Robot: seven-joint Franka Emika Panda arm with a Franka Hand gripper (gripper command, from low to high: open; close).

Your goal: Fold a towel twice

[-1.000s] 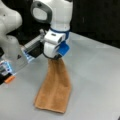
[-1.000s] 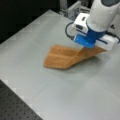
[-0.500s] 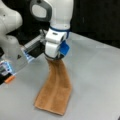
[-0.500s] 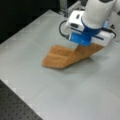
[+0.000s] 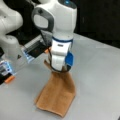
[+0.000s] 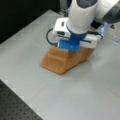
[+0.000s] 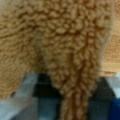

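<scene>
Towel edge hangs pinched in end effector.

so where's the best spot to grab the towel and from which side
Probably the raised end of the towel, from above. That end is lifted off the table under the hand, which holds it, while the far end lies flat and offers no edge. The wrist view shows bunched terry cloth filling the frame.
</scene>
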